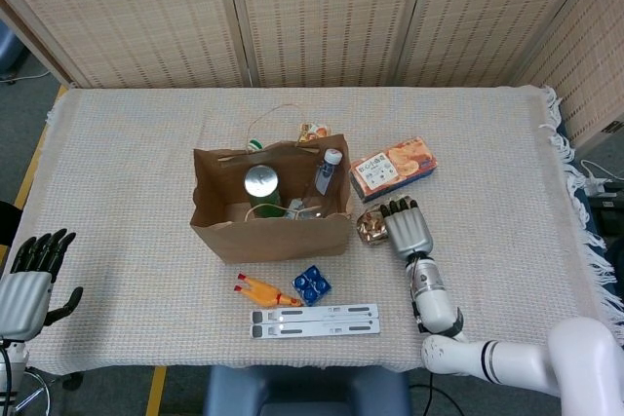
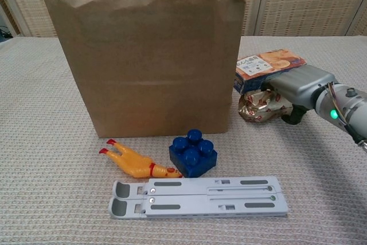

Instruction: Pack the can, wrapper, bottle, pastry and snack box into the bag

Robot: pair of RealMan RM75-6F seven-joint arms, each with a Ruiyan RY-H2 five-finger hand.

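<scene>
On the bench [image 1: 127, 143], to the left of the right hand [image 1: 409, 228], stands the big brown bag [image 1: 270, 207] with its top open. Inside it, seen from the head view, are the can [image 1: 261, 182] and the bottle [image 1: 328, 169], and something thin near them that may be the wrapper, though I cannot tell for sure. So those look packed.

Just behind the right hand lies the snack box [image 1: 392, 167], flat on the bench beside the bag. It is not packed yet.

Right under the right hand is the pastry [image 2: 261, 104] in its shiny gold and red pack. The hand lies on top of it with fingers curved down over it. I cannot tell if the grip is firm yet.

So the step now looks like picking up the pastry. Next, the hand needs to squeeze gently, lift it higher than the bag's rim, move left over the opening and let go. The pack looks soft and crinkly, so it could slip.

The left hand [image 1: 24, 284] is far off to the left at the bench edge, open and holding nothing.

In front of the bag lie a toy chicken [image 2: 135, 163], a blue block [image 2: 192, 152] and a grey folding stand [image 2: 198, 197].
</scene>
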